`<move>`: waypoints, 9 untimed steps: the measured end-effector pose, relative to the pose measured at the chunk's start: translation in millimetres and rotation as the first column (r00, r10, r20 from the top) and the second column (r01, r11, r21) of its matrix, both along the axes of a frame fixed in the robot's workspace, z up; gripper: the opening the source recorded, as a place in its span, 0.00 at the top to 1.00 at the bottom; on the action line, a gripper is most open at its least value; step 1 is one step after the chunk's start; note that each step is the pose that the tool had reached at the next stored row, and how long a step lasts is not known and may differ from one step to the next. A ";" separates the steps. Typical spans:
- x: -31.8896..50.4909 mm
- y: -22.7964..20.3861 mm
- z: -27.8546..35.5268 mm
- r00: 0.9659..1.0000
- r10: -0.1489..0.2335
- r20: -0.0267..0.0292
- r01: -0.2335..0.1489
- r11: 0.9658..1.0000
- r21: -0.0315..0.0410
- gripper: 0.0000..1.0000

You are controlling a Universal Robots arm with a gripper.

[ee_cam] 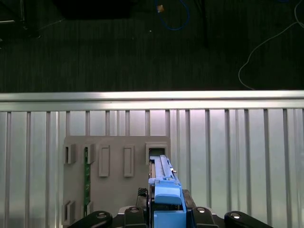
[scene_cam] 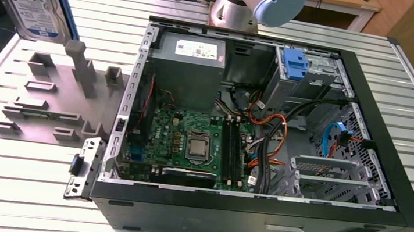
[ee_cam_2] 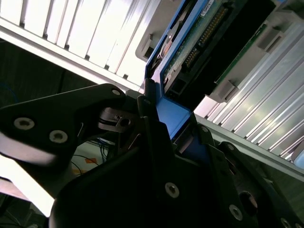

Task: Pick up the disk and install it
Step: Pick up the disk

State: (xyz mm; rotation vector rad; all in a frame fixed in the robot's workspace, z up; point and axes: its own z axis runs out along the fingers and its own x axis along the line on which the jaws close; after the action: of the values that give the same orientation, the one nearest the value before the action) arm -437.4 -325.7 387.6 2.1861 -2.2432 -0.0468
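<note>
Clamping one disk [scene_cam: 36, 3], one gripper [ee_cam: 167, 213] hovers.

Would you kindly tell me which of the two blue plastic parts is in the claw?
The disk, labelled white-and-blue, held above the grey fixture; the bare blue bracket sits inside the computer case.

Silver for the disk [scene_cam: 36, 6] at upper left of the exterior view, with white-and-blue label and blue frame. Black for the computer case [scene_cam: 391, 143], green for the motherboard [scene_cam: 188, 140] inside, grey with a white sticker for the power supply box [scene_cam: 190, 61]. Orange, red and yellow on the cables [scene_cam: 265, 122], blue on the small bracket [scene_cam: 295, 64]. Pale grey for the fixture plate [scene_cam: 44, 103]; silver with parallel ribs for the table [scene_cam: 11, 187]. Black for the gripper [ee_cam: 166, 211].
</note>
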 end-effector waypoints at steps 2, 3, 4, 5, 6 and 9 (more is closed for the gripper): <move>0.0 0.0 1.0 1.000 0.000 0.000 0.000 1.000 0.000 0.64; 0.0 0.0 1.5 1.000 0.000 0.000 0.000 1.000 0.000 0.64; 0.0 0.0 1.9 1.000 0.000 0.000 0.000 1.000 0.000 0.64; 0.0 0.0 2.3 1.000 0.000 0.000 0.000 1.000 0.000 0.64; 0.0 0.0 2.6 1.000 0.000 0.000 0.000 1.000 0.000 0.64; 0.0 0.0 3.7 1.000 0.000 0.000 0.000 1.000 0.000 0.64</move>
State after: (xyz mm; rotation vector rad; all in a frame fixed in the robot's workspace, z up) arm -437.4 -325.7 391.3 2.1861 -2.2432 -0.0469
